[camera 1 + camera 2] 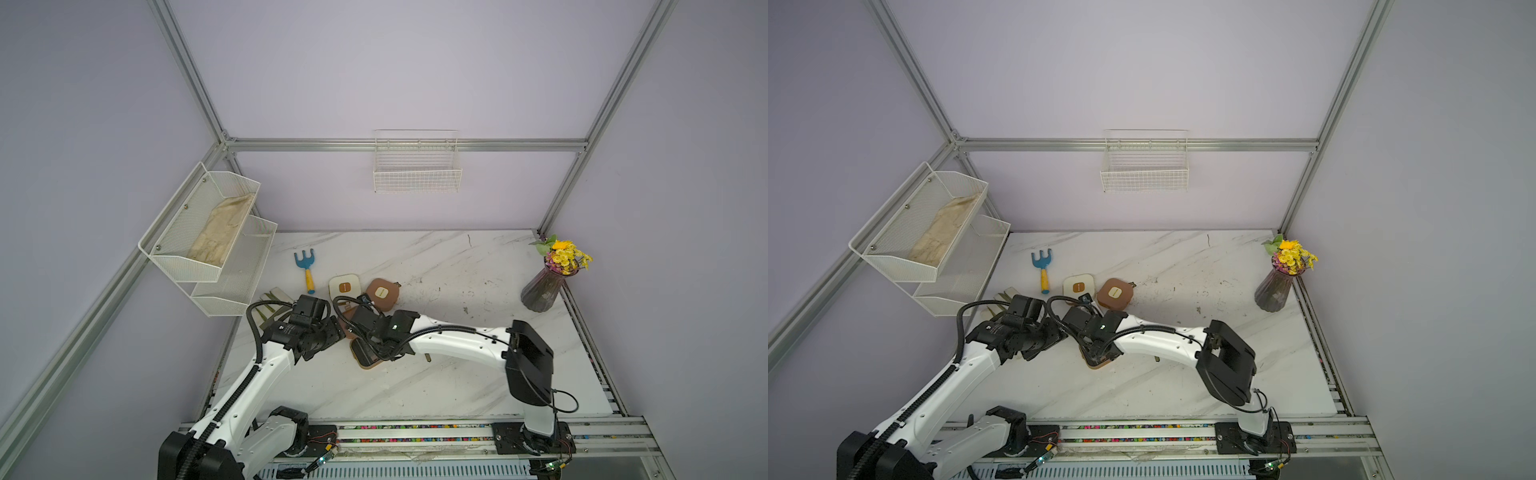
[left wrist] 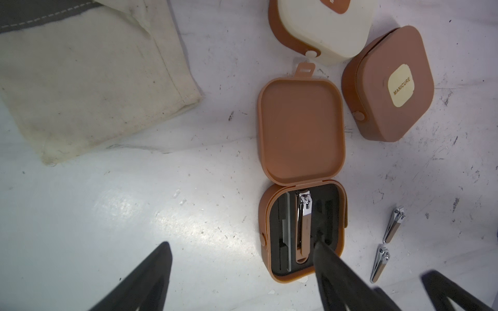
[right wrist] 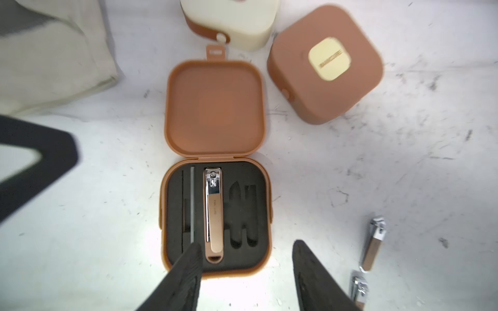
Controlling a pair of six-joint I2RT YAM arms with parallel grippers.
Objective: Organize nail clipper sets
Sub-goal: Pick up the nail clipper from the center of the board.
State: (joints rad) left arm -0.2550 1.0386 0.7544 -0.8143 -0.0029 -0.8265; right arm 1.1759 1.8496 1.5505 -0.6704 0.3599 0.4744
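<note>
Scuffed marble bench [image 2: 134, 202] held the open brown case [image 3: 215, 107] beneath my right tool [image 3: 246, 245], spread and empty; my left tool [image 2: 242, 244], likewise spread and empty, crowded alongside, so I feared a collision.

Cream case [image 3: 237, 21] cropped at edge, open brown case [image 1: 360, 353] mostly under right arm [image 1: 449, 336]

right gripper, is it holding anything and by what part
Nothing. The right gripper is open over the open brown case; the clipper lies in its foam slot, not gripped.
</note>
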